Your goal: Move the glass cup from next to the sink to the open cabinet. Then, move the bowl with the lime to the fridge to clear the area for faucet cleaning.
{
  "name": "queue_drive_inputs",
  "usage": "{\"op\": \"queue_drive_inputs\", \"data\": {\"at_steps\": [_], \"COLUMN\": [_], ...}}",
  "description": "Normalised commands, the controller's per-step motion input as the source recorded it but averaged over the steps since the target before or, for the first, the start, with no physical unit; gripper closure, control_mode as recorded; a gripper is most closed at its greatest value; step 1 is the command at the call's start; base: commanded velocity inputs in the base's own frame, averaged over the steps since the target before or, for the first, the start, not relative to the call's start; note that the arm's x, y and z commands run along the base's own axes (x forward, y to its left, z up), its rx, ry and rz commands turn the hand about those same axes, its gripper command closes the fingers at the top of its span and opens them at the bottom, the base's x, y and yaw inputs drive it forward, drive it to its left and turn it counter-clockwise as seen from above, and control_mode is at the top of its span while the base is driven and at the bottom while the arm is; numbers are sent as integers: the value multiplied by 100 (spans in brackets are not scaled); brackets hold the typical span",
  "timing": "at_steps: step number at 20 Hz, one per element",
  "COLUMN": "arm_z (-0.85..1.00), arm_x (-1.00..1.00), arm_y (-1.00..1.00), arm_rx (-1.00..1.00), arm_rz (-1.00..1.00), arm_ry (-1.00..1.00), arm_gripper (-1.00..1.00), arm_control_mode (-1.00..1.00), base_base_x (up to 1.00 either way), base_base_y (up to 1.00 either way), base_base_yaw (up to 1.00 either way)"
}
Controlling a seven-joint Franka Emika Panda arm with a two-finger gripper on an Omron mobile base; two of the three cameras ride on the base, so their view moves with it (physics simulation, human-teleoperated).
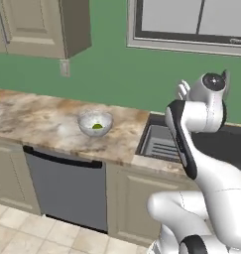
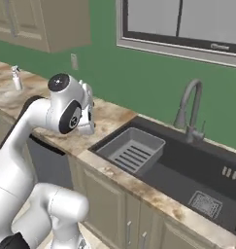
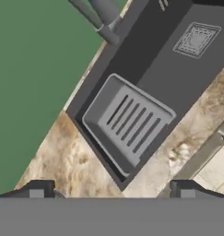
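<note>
The two small dark fingertips (image 3: pixel 36 190) are showing at the lower left and lower right of the hand view, spread wide apart with nothing between them; only their upper edges are visible there. The gripper (image 3: pixel 111 192) is hanging over the marbled beige stone countertop (image 3: pixel 67 156) and looking onto the light grey slotted rack tray (image 3: pixel 127 123) sitting in the wide dark grey rectangular sink (image 3: pixel 178 69). At the top of that view the slim grey metal faucet (image 3: pixel 102 16) is cut off, showing only its lower stem. In the left base view, the round white-grey marbled bowl (image 1: pixel 95 123) is resting at centre left on the counter, left of the sink, with the small bright green lime (image 1: pixel 97 126) inside it. The beige wall cabinet (image 1: pixel 42 27) is cropped at the upper left.
</note>
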Motion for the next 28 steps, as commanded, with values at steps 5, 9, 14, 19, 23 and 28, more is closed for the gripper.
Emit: {"op": "queue_drive_inputs", "data": {"at_steps": [5,9,14,19,23,28], "arm_z": [0,0,0,0,0,-29], "arm_x": [0,0,0,0,0,38], "arm_y": [0,0,0,0,0,-58], "arm_rx": [0,0,0,0,0,1], "arm_rz": [0,0,0,0,0,37], "arm_ry": [0,0,0,0,0,12], "arm_gripper": [-100,-100,-100,-100,-100,-100], "arm_control_mode": [100,100,100,100,100,-100], "base_base_x": [39,100,100,77,78,0], "base_base_y": [57,41,54,25,-13,0], "base_base_yaw": [53,1,-31,-62,-37,0]}}
